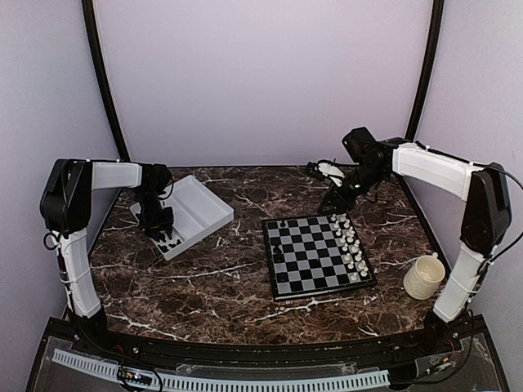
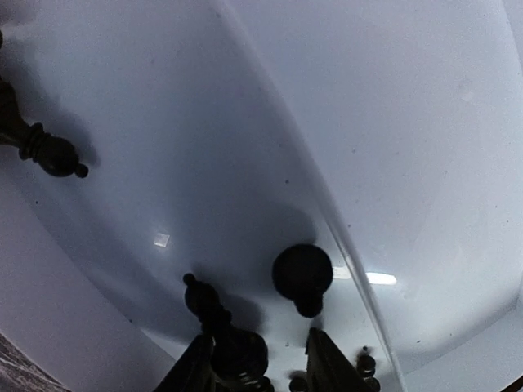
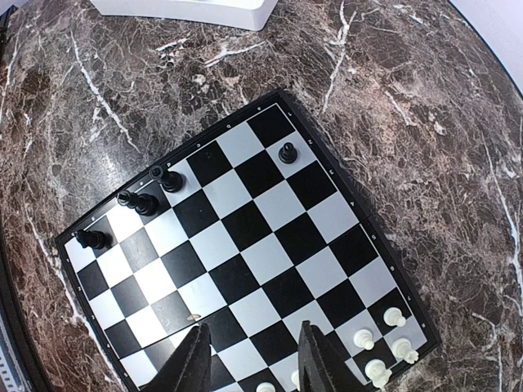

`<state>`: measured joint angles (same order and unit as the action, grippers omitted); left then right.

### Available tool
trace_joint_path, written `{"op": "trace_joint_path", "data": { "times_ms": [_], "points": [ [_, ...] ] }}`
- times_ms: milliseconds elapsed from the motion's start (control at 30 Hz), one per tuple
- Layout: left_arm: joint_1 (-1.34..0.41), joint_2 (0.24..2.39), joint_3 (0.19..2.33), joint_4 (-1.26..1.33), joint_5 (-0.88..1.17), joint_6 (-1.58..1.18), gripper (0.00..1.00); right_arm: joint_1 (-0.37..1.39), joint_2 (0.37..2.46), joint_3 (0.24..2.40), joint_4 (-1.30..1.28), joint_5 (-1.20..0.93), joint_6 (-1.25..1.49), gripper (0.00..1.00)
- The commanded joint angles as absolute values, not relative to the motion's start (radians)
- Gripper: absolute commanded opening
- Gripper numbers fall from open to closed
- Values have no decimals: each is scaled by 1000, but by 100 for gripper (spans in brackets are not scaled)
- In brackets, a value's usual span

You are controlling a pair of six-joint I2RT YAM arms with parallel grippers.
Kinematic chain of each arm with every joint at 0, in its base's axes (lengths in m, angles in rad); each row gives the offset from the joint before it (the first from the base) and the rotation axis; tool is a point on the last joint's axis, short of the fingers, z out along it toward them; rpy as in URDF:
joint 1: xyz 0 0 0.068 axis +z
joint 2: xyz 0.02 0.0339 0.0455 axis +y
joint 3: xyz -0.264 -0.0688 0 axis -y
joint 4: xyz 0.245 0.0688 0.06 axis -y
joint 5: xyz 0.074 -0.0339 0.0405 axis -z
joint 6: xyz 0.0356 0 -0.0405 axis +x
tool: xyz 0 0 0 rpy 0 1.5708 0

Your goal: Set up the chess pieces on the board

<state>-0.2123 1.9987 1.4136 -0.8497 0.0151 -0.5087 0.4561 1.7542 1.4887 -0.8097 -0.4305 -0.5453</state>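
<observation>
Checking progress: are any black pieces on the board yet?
Yes, four black chess pieces sit on squares near one edge of the board.

My pincer (image 3: pixel 253 335) hung over the board (image 3: pixel 245 245), its jaws apart with nothing between them. Four black chess pieces (image 3: pixel 167 180) stood on squares along the board's upper-left side, one set apart from the other three. A few white chessmen (image 3: pixel 395 317) stood in the lower-right corner. The dark marbled desk (image 3: pixel 425 122) carried the board, and a white tray (image 3: pixel 204 10) showed at the top edge.
</observation>
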Motion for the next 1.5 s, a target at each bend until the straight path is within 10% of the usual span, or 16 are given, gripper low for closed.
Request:
{"op": "trace_joint_path", "data": {
  "times_ms": [0, 1467],
  "points": [
    [-216, 2020, 1467, -913, -12, -505, 41, 457, 1748, 1510, -812, -444, -556, 38],
    [-270, 2045, 1480, -894, -123, -474, 40, 459, 1757, 1516, -831, -457, -554, 37]
  ]
}}
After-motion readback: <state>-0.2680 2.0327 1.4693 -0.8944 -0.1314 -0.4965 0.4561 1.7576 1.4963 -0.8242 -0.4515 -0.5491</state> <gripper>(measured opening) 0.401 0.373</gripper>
